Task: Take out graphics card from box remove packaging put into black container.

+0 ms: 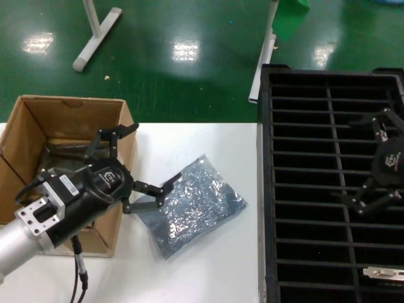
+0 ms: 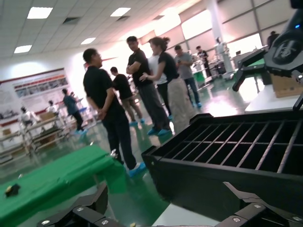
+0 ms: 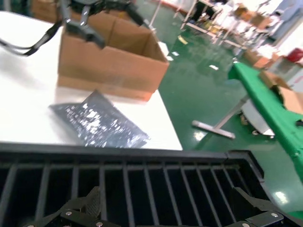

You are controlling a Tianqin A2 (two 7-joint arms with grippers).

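The left gripper [image 1: 137, 165] hovered at the near right side of the box [image 1: 38, 126], between the box and the packaging [image 1: 189, 205], with its jaws spread wide and holding nothing. The right gripper [image 1: 377, 161] hung above the black container [image 1: 315, 189], toward 3 o'clock in the head view, its jaws also wide and empty.

The packaging lay flat on the white worktop [image 1: 208, 271], just beside the box toward 4 o'clock from it, and close beside the container. From the pictures I could not tell with certainty if the bag was empty or if it had a card inside; it looked flat and somewhat wrinkled. At the near right corner of the container, toward 5 o'clock, a small silver bracket [image 1: 383, 273] showed in one slot. I judged that this belonged to a graphics card already placed there, though the card itself was mostly hidden by the ribs.

So the task seemed far along: one bag was out of the box, and one card probably sat in the container. What remained, I think, depended on how much more the box held; its inside was partly hidden by the left arm.

Counted: one box, at least two bags, one container, one visible bracket, two grippers.
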